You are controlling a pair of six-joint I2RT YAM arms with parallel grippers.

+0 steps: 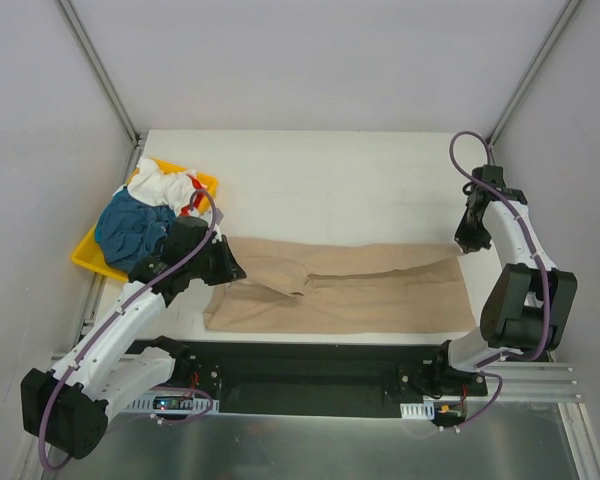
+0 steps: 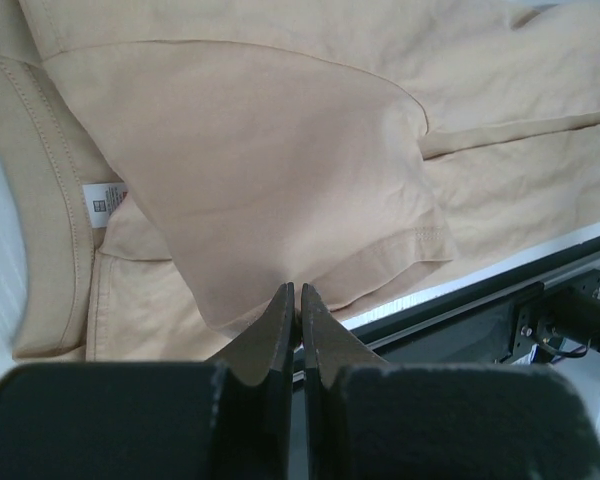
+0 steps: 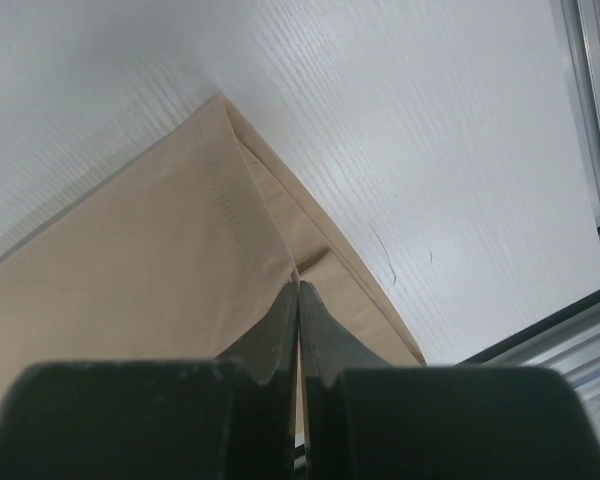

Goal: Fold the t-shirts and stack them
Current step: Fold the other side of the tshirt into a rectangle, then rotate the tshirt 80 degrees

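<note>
The white-and-black left arm (image 1: 120, 325) stretches from its base at 7 o'clock toward 1 o'clock. The black left pincer (image 2: 297, 292) has its fingers (image 2: 275, 335) pressed together on a fold of the tan-beige cloth t-shirt (image 2: 260, 170). The right arm (image 1: 525, 240) rises at 4 o'clock and bends back toward the shirt's right end. The right pincer (image 3: 297, 290) is clamped on the shirt's corner.

Legible markings: none.
A small white tag (image 2: 102, 200) sewn at the neck of the tan t-shirt (image 2: 260, 180) carries dark print, too small to read.
</note>
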